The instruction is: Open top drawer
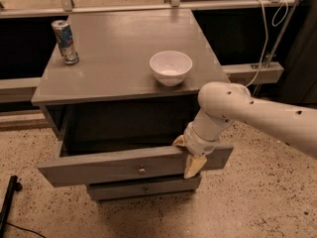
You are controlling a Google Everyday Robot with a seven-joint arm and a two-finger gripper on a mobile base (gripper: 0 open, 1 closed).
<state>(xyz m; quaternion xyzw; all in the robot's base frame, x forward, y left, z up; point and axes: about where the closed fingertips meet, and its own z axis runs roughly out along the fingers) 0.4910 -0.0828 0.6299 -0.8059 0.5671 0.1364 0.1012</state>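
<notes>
The top drawer (pixel 109 165) of the grey cabinet is pulled partly out, its flat front with a small round metal knob (pixel 142 170) facing me. Its dark inside shows behind the front. My gripper (pixel 187 155) sits on the right part of the drawer front. One yellow finger (pixel 194 166) hangs down in front of the panel and the other (pixel 179 141) is behind it, so the panel's top edge is between them. My white arm (pixel 257 115) reaches in from the right.
A white bowl (pixel 171 67) and a drink can (pixel 65 41) stand on the cabinet top (pixel 114 43). A lower drawer (pixel 143 188) sits shut below. A black pole (pixel 7 202) lies on the speckled floor at the left. A cable (pixel 262 43) hangs at the right.
</notes>
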